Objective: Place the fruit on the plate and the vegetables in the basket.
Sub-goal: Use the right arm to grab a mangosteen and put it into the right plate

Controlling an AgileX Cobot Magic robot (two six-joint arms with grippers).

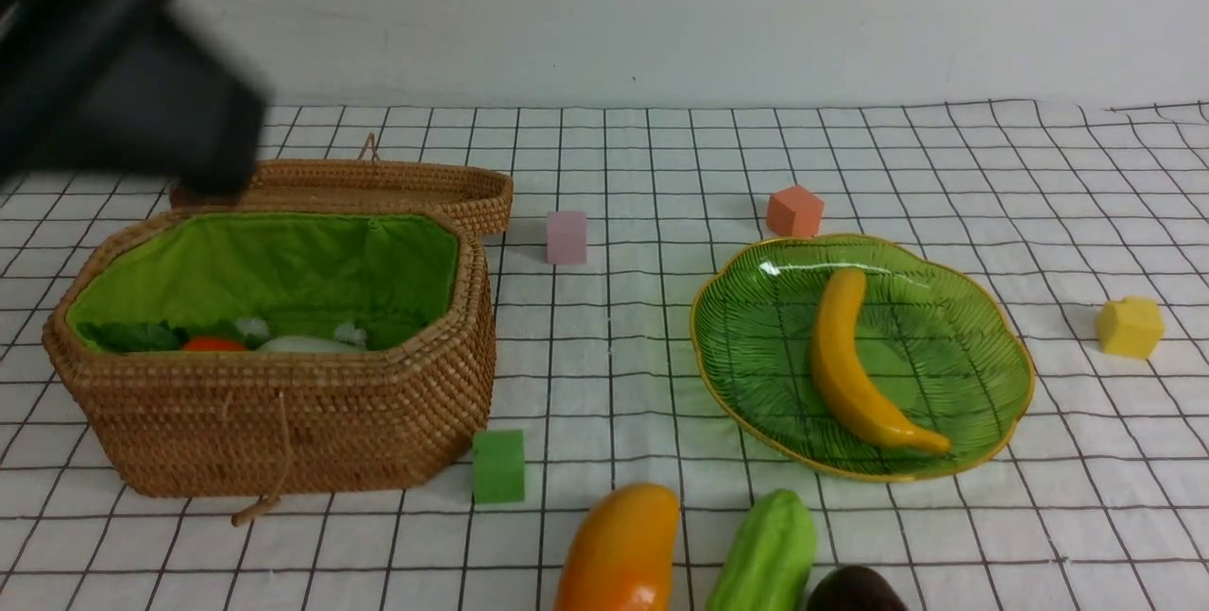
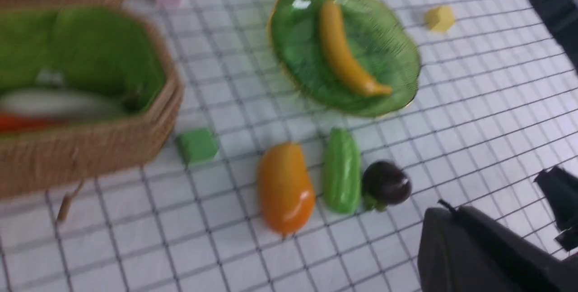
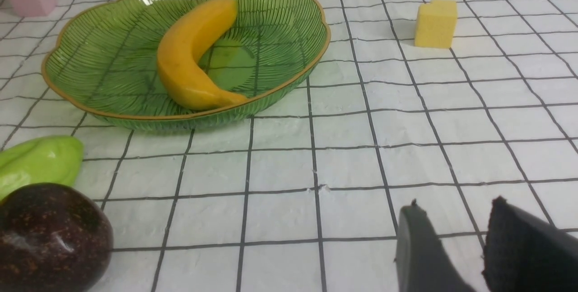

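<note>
Surface: white black-gridded cloth (image 1: 661, 167), pale wall behind.
Placed: banana (image 1: 850, 365) lay on the plate (image 1: 701, 347); radish (image 1: 302, 344) and carrot (image 1: 212, 344) lay in the basket (image 1: 283, 422).
Outstanding: mango (image 1: 619, 550), gourd (image 1: 765, 554) and dark fruit (image 1: 855, 592) lay in a row at the near edge, long axes pointing away from the robot.
Left gripper (image 1: 203, 144): closed, nothing seen held, high over the basket's far left.
Right gripper (image 3: 456, 201): part-open, empty, low; judged the nearer to the dark fruit.
Views: the left wrist view showed the whole row; the front view cropped it.

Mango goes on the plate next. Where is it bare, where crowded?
The plate is bare either side of the banana, widest toward the yellow cube. Crowded: the near cloth, where mango, gourd and purple fruit lie close together.
</note>
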